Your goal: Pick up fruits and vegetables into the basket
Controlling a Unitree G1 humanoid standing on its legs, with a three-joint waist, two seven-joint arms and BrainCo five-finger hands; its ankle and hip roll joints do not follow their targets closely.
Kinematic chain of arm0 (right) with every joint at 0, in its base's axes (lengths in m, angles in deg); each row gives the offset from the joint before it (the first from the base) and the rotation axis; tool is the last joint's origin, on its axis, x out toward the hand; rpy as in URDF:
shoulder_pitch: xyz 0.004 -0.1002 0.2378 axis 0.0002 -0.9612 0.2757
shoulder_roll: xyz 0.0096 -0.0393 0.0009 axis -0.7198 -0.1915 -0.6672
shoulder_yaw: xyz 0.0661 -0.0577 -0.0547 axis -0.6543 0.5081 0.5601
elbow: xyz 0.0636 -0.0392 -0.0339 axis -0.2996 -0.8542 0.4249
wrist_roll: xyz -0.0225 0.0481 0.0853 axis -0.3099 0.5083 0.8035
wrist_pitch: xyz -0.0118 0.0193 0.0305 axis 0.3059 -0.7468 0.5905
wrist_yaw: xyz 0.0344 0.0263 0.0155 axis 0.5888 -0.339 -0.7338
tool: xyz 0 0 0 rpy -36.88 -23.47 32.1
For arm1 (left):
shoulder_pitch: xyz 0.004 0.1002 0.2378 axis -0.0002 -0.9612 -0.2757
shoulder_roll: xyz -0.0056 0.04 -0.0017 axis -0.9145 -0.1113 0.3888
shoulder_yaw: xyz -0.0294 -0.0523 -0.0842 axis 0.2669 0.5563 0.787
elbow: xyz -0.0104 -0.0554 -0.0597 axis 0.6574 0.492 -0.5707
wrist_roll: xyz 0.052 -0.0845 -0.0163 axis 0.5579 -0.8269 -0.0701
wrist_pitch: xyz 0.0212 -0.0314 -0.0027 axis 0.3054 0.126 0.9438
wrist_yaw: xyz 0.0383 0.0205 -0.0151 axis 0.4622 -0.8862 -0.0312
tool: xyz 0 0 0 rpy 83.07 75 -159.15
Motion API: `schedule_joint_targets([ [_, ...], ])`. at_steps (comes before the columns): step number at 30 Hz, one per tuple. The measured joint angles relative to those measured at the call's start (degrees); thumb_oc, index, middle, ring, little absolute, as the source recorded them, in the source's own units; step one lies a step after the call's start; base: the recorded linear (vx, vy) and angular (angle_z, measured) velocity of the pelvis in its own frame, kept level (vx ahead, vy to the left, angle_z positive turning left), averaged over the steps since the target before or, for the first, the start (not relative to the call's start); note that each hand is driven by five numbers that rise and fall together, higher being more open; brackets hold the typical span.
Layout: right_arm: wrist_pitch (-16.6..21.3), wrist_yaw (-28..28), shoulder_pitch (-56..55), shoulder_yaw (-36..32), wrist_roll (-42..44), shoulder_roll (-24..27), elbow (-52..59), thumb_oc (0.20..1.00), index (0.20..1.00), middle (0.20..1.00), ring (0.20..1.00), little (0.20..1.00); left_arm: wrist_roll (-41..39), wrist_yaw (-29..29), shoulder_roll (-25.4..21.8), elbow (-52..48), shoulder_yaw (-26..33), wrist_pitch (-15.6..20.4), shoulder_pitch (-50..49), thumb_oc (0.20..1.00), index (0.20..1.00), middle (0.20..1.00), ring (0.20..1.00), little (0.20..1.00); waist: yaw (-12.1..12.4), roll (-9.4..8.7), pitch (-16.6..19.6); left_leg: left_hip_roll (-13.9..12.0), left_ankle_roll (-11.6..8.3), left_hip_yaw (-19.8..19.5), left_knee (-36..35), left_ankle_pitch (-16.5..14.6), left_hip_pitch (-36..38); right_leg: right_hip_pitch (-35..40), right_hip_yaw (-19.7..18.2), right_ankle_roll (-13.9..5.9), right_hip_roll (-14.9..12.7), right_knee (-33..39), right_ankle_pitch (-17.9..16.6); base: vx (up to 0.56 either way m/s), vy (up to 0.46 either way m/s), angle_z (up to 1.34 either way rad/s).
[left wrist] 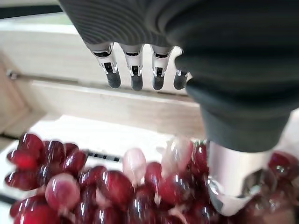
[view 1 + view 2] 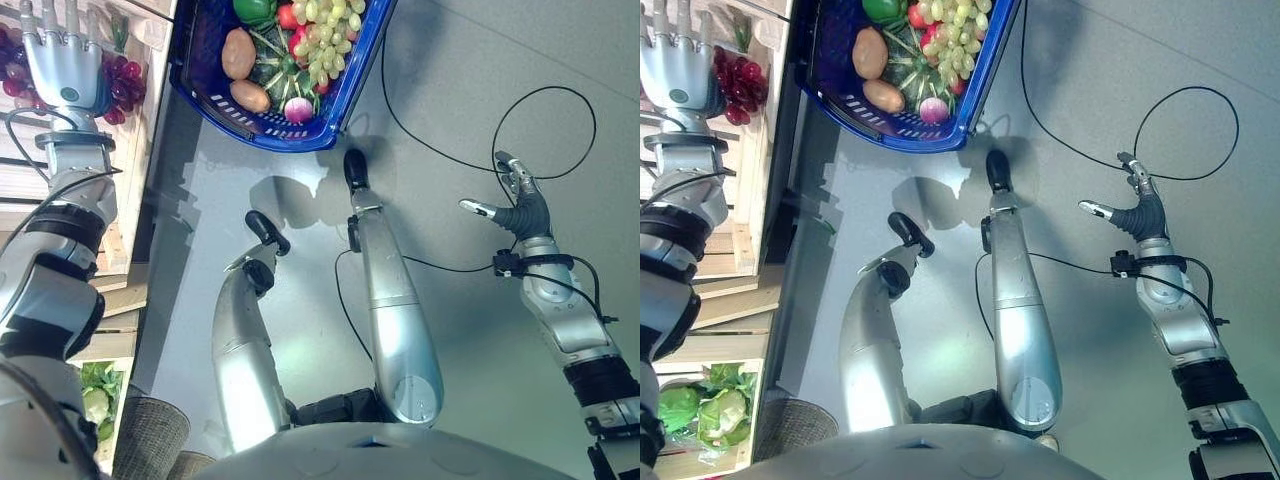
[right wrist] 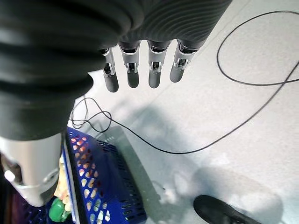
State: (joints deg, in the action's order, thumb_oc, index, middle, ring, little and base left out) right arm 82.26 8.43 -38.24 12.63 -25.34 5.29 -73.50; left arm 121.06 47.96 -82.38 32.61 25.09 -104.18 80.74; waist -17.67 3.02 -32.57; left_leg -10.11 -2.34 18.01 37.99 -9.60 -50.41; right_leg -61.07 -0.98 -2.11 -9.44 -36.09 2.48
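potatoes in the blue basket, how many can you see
2. One potato lies against the blue basket's left wall; the other potato lies just below it, nearer the basket's lower corner, beside the radish. Others may be hidden under the green grapes.

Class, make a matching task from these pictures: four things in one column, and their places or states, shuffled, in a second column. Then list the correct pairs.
Things
1. red grapes
2. green grapes
3. left hand
4. right hand

Places or states
A. in the blue basket
B. open above the bare floor
C. in a wooden crate
D. open over the red fruit

Pairs: 1-C, 2-A, 3-D, 4-B
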Motion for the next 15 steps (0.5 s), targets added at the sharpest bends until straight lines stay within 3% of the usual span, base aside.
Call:
schedule_joint_targets([
  [6,0.99,0.22,1.14,0.51,0.25,0.0,-1.87,1.0,1.0,1.0,1.0,1.0,-10.18,5.35,2.39,5.47,0.05,0.29,0.07,1.0,1.0,1.0,1.0,1.0,-0.04,0.0,0.0,0.01,0.0,-0.06,0.03,0.0,-1.35,-1.27,0.05,0.01,0.08,-0.1,-0.01,0.0,0.0,0.0],
  [15,1.57,0.16,3.37,0.67,1.12,0.75,-3.76,1.0,1.0,1.0,1.0,1.0,-11.59,8.9,2.7,9.2,-0.69,-1.06,1.2,1.0,1.0,1.0,1.0,1.0,-0.55,0.0,0.03,-0.21,0.03,-0.52,0.71,-0.14,-2.31,-1.98,0.01,0.01,0.1,-0.32,-0.01,0.0,0.003,0.0],
])
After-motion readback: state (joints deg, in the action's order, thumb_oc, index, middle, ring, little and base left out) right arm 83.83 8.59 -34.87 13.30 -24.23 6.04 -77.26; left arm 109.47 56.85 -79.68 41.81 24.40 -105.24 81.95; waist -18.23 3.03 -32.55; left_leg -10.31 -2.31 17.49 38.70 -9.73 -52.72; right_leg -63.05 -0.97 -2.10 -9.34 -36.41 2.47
